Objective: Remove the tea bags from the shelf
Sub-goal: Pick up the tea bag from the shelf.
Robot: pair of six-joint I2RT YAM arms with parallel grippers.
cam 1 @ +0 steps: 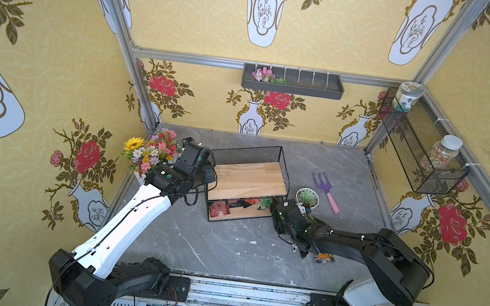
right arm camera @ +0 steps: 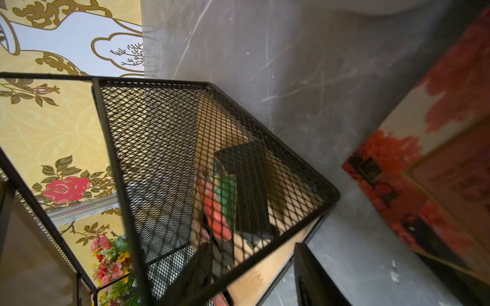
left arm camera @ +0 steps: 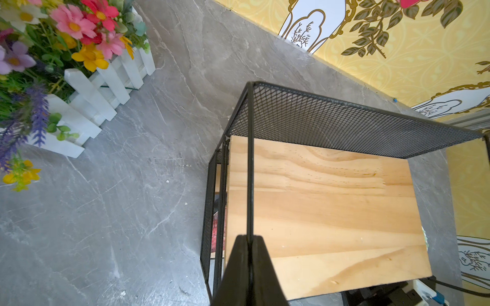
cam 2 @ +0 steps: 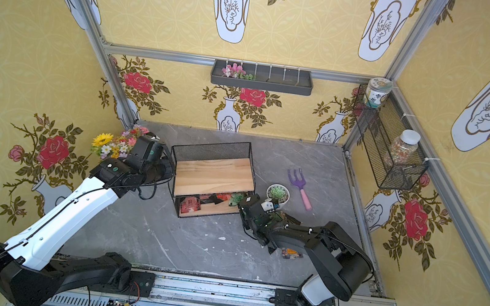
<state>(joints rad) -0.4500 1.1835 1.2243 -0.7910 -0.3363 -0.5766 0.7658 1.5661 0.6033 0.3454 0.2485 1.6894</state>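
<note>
The shelf (cam 1: 248,176) stands mid-table, its top wooden board bare. Tea bags lie on its lower board: a red one (cam 1: 219,209), a dark pile (cam 1: 243,202) and a green one (cam 1: 264,203) at the right end. My left gripper (left arm camera: 249,239) is shut on the thin top rail at the shelf's left end. My right gripper (right arm camera: 253,246) is open at the shelf's right end, low down. One finger (right arm camera: 196,267) is inside the mesh side by the red (right arm camera: 216,212) and green (right arm camera: 226,196) tea bags, the other finger (right arm camera: 313,278) outside. Another tea bag (cam 1: 324,258) lies on the table under my right arm.
A flower box with a white fence (cam 1: 150,154) stands just left of the shelf. A potted succulent (cam 1: 307,197) and a purple garden fork (cam 1: 327,187) lie to its right. A blurred red sachet (right arm camera: 424,185) is close beside my right gripper. A wall tray (cam 1: 293,81) and a mesh basket (cam 1: 421,145) hang above.
</note>
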